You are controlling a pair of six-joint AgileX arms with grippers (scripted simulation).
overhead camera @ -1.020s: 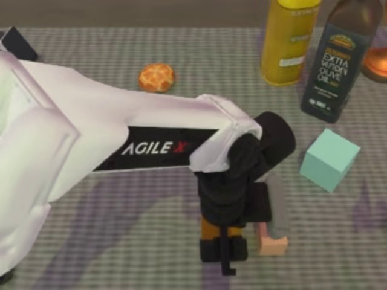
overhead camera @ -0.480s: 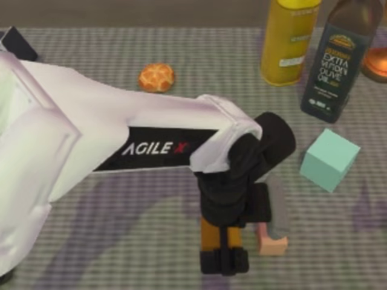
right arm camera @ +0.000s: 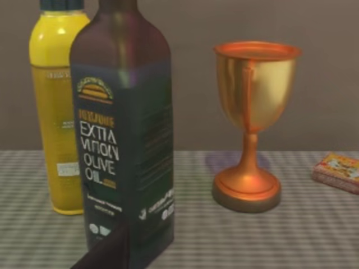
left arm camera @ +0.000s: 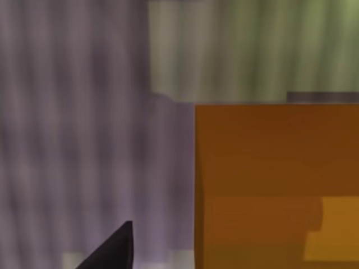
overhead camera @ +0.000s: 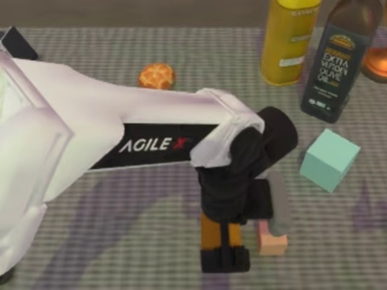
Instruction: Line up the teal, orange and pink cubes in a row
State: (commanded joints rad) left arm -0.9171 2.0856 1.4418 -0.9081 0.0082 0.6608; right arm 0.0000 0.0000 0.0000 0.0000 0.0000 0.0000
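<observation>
Since a second ago, the left gripper (overhead camera: 225, 257) has gone from fingers drawn in against the orange cube (overhead camera: 213, 232) to fingers spread around it, and the arm has shifted slightly. Judged from the top view, the jaws are open around that cube. It sits directly under the wrist at the table's near edge, with the pink cube (overhead camera: 273, 243) just beside it on the right. The teal cube (overhead camera: 329, 159) lies well apart, farther right and back, rotated relative to the others. The left arm is nearest all three. The right gripper is out of the top view; its jaw state cannot be told.
</observation>
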